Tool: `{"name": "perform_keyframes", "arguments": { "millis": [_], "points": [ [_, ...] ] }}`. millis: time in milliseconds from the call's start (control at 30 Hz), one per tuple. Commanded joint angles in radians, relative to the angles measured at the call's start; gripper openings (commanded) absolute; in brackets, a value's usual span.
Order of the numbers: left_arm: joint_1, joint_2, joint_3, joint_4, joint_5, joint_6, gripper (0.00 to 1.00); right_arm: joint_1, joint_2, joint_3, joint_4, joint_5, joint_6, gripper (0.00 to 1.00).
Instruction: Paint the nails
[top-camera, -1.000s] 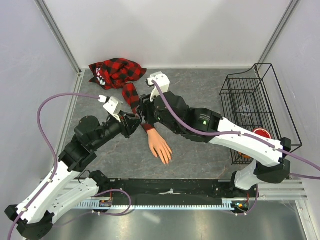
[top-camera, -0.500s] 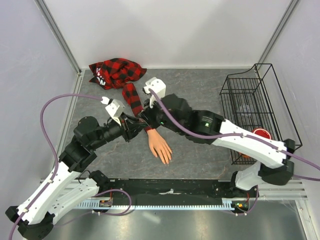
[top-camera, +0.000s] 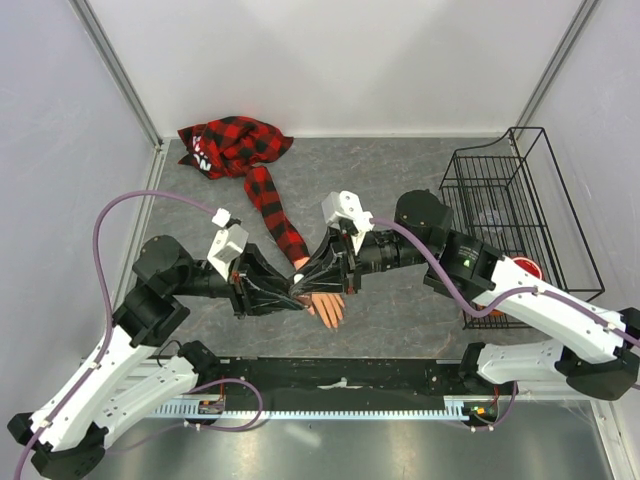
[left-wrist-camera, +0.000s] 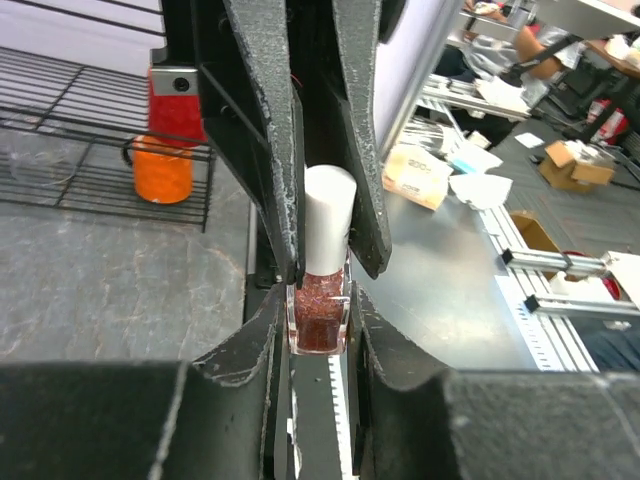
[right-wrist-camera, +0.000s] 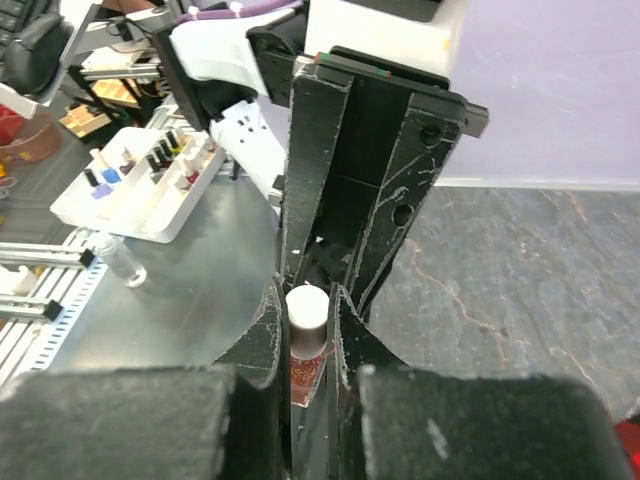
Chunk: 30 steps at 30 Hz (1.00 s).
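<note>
Two claws on one small thing, and that is where the trouble lies. My left claw (left-wrist-camera: 318, 305) is pinched narrow on the glass body of the small bottle of reddish glitter polish (left-wrist-camera: 318, 328). My right claw (right-wrist-camera: 305, 305) is closed just as narrow on its tall white cap (left-wrist-camera: 329, 215), coming in from the opposite side so our fingertips stand just beside one another. Seen from above, this meeting sits over the peach mannequin hand (top-camera: 328, 310), which lies flat on the grey stone-patterned desk (top-camera: 420, 180) at the end of the red-and-black plaid sleeve (top-camera: 275, 205). The nails (top-camera: 336, 321) are at its near fingertips, too small for me to pick out one by one.

I reckon the next move is to unscrew. Smooth glass could slip in my left grip, and then the bottle would turn with the cap instead of opening. If I twist or pull off the bottle's axis, it could tilt or pop free and fall onto the hand below, spilling polish on skin or sleeve. With fingertips this close, a careless turn could knock one claw against the other. A brush lifted out overloaded could drip before it reaches a nail.
</note>
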Motion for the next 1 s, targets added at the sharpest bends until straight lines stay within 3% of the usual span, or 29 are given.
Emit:
{"name": "perform_keyframes", "arguments": {
  "millis": [0, 33, 100, 133, 233, 333, 400, 600, 967],
  "points": [
    [0.007, -0.001, 0.072, 0.009, -0.299, 0.069, 0.02, 0.016, -0.008, -0.013, -0.031, 0.009, 0.006, 0.13],
    [0.007, -0.002, 0.086, -0.035, -0.350, 0.087, 0.02, 0.016, -0.025, -0.006, -0.040, 0.160, 0.027, 0.39],
    [0.007, -0.006, 0.103, -0.086, -0.529, 0.144, 0.02, 0.016, -0.026, 0.046, -0.097, 0.350, 0.067, 0.50],
    [0.007, -0.009, 0.105, -0.123, -0.586, 0.175, 0.02, 0.016, -0.017, 0.069, -0.123, 0.520, 0.125, 0.63],
    [0.007, -0.016, 0.098, -0.164, -0.772, 0.218, 0.02, 0.014, 0.003, 0.137, -0.194, 0.722, 0.257, 0.76],
    [0.007, -0.030, 0.076, -0.171, -0.823, 0.244, 0.02, 0.041, 0.027, 0.175, -0.201, 0.817, 0.343, 0.79],
    [0.007, -0.035, 0.060, -0.160, -0.834, 0.246, 0.02, 0.080, 0.052, 0.226, -0.243, 0.966, 0.362, 0.79],
    [0.007, -0.021, 0.057, -0.131, -0.818, 0.235, 0.02, 0.159, 0.197, 0.375, -0.339, 1.218, 0.369, 0.70],
    [0.007, -0.010, 0.031, -0.105, -0.776, 0.212, 0.02, 0.223, 0.349, 0.510, -0.385, 1.322, 0.286, 0.59]
  ]
}}
